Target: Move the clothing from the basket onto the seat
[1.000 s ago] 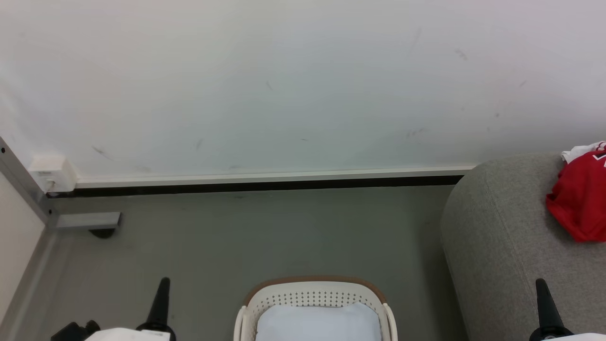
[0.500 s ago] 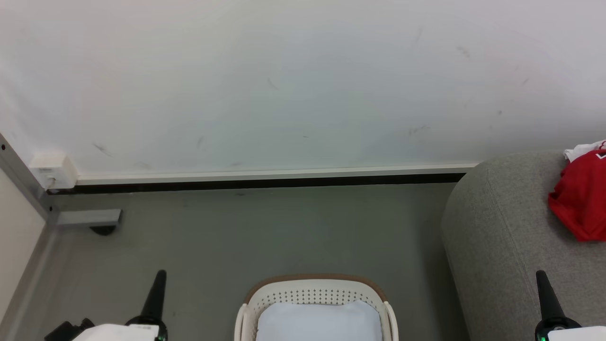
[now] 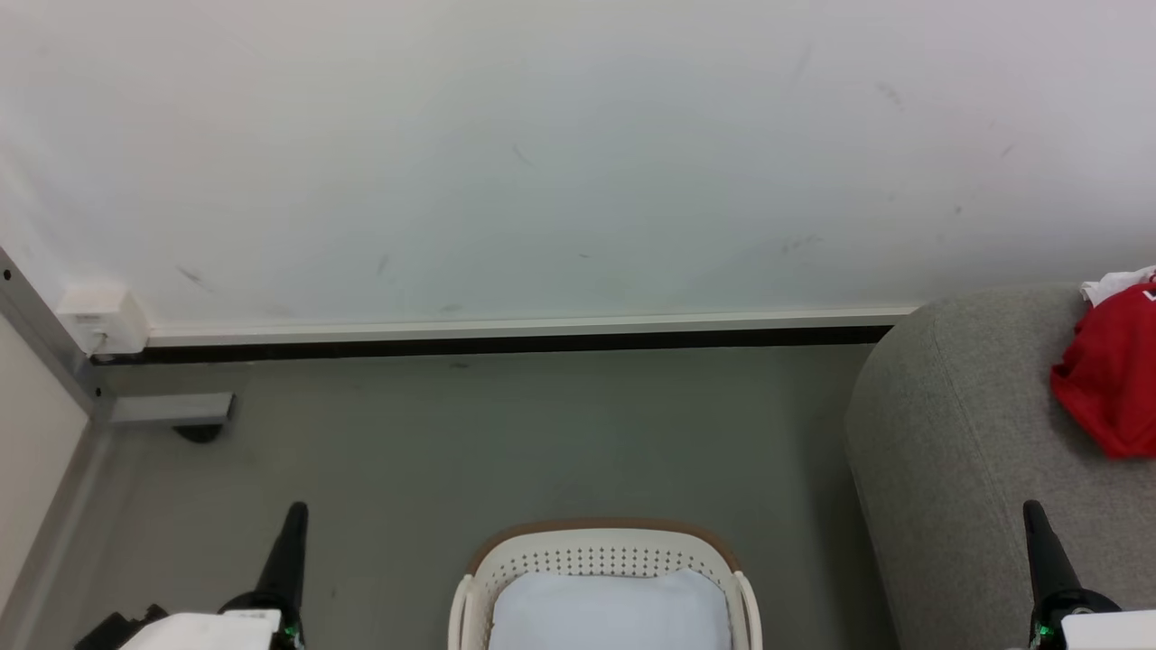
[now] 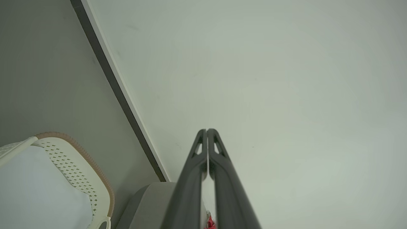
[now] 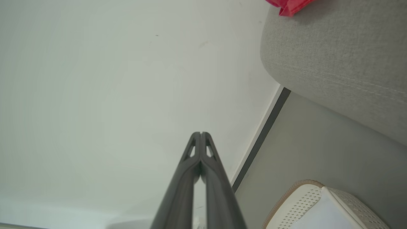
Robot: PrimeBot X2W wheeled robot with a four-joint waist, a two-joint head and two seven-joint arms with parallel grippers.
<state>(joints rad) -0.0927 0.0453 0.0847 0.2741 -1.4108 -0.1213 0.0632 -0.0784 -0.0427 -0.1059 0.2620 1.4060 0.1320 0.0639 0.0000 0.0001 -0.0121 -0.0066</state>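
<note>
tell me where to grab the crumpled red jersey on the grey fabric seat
Pinch the crumpled red jersey at its bulging left fold, coming down from above, probably with the right gripper, the nearer one. It lies heaped on the grey fabric seat, so raised folds give it cloth to close on.

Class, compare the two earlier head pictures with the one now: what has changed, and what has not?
Both shut tools crept up the head view: the left tool up and slightly left, the right tool straight up. The whole picture also shifted a little, so the camera moved too. Nothing was gripped or released. The red jersey stays on the seat, the basket on the floor.
</note>
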